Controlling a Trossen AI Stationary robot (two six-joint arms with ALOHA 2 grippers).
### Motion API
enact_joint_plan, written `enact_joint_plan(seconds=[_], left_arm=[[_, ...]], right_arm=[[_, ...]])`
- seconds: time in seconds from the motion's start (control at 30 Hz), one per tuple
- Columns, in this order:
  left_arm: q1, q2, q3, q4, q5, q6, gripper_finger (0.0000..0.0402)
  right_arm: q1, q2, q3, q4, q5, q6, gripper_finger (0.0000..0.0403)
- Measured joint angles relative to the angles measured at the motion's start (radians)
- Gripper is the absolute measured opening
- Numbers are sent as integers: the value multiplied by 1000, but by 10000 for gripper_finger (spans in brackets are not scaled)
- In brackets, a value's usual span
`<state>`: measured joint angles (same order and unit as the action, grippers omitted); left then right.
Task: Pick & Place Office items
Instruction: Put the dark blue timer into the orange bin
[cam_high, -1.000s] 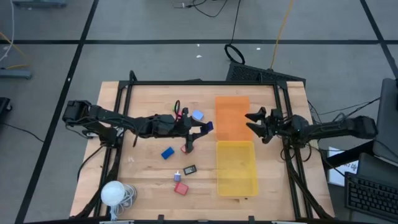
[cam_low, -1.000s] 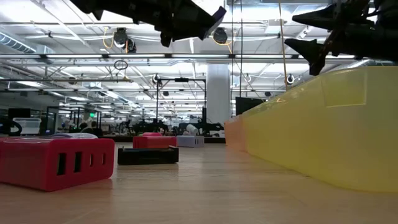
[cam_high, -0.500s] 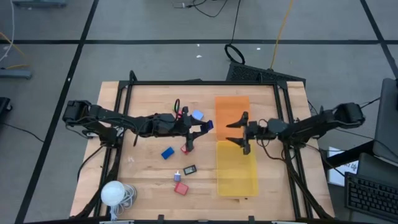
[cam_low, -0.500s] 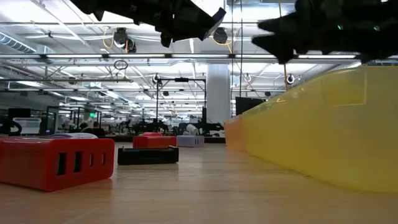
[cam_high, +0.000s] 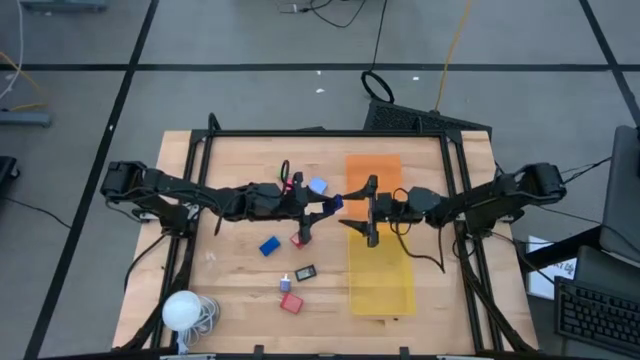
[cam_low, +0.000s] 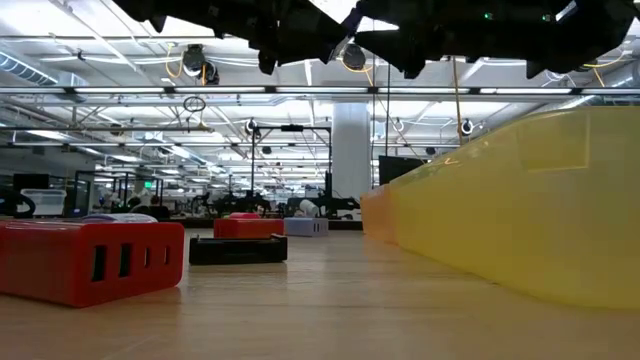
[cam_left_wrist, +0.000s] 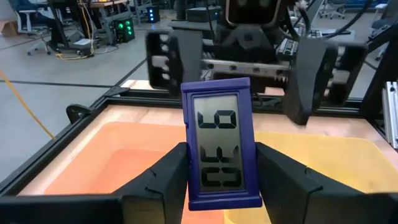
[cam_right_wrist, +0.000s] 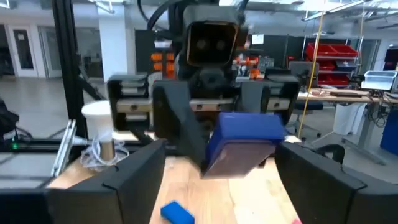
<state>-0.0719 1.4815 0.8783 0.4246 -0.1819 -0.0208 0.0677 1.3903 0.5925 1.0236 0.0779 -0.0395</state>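
Observation:
My left gripper (cam_high: 328, 206) reaches from the table's left and is shut on a small blue clock with an LCD face (cam_left_wrist: 219, 143), held above the table beside the orange tray (cam_high: 372, 180). My right gripper (cam_high: 366, 210) is open and hangs over the seam between the orange tray and the yellow tray (cam_high: 380, 275), its fingers pointing at the clock (cam_right_wrist: 245, 140) from the right, short of it. Other small pieces lie flat on the wood: a blue block (cam_high: 269, 245), a red block (cam_high: 291, 302), a black piece (cam_high: 306, 271), and a light-blue piece (cam_high: 318, 185). My left gripper pinches the clock between its two fingers (cam_left_wrist: 163, 180), one on each side edge of the lower half of the case (cam_left_wrist: 194, 186). The fingers come level from the table's left. The clock is lifted clear of the table, with its face toward the wrist camera.
A white ball with a coiled cord (cam_high: 182, 310) sits at the near left corner. A dark metal frame (cam_high: 320, 133) runs along the table's far and side edges. In the low view the red block (cam_low: 90, 258) and the yellow tray's wall (cam_low: 520, 210) stand close.
My right gripper has swept toward the table's left, from beyond the orange tray's right edge to over the trays, closing on the clock that my left gripper holds. It has stayed open. The left gripper and the clock have kept still.

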Motion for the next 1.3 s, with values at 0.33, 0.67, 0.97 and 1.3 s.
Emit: enact_joint_plan(seconds=[0.33,0.67,0.97,1.3], left_arm=[[-3,0,0,29,54,16,151],[-13,0,0,50,55,35,183],[-13,0,0,48,54,37,90],[-13,0,0,-14,51,-43,17]], right_arm=[[-21,2,48,-32,-5,17,304],[-48,2,49,-34,-109,77,259],[-48,2,49,-57,-109,54,142],[-47,1,49,-104,-108,42,61]])
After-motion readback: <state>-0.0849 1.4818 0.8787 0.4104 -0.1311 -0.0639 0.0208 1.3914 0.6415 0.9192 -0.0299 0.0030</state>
